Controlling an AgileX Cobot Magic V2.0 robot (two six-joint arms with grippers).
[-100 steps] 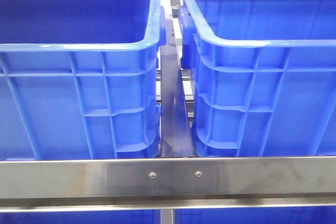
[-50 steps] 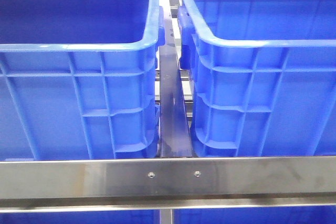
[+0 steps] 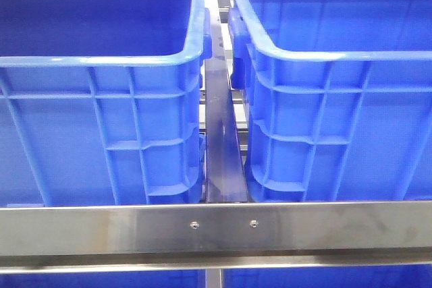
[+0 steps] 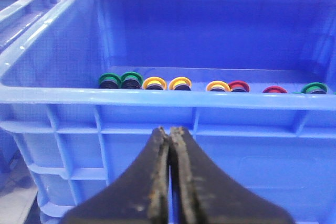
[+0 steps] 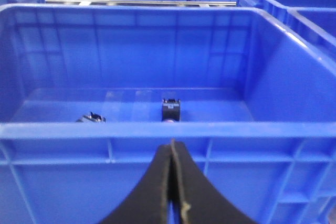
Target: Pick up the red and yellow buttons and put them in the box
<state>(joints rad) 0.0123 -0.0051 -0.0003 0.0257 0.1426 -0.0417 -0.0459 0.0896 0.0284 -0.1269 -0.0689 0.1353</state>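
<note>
Comparing with a second ago, the front view has not visibly shifted: the right crate (image 3: 337,92), the left crate (image 3: 101,99) and the steel rail (image 3: 216,227) across the front look the same. No arm shows in that view.

In the left wrist view the left gripper (image 4: 170,177) hangs outside the near wall of a blue crate (image 4: 168,100), its black fingers pressed together with nothing between them. Inside, along the crate floor, lie green buttons (image 4: 121,80), yellow buttons (image 4: 167,83) and red buttons (image 4: 274,89) in a loose row.

In the right wrist view the right gripper (image 5: 171,182) is likewise closed and empty, in front of another crate (image 5: 168,129) holding two dark parts (image 5: 170,109).
</note>
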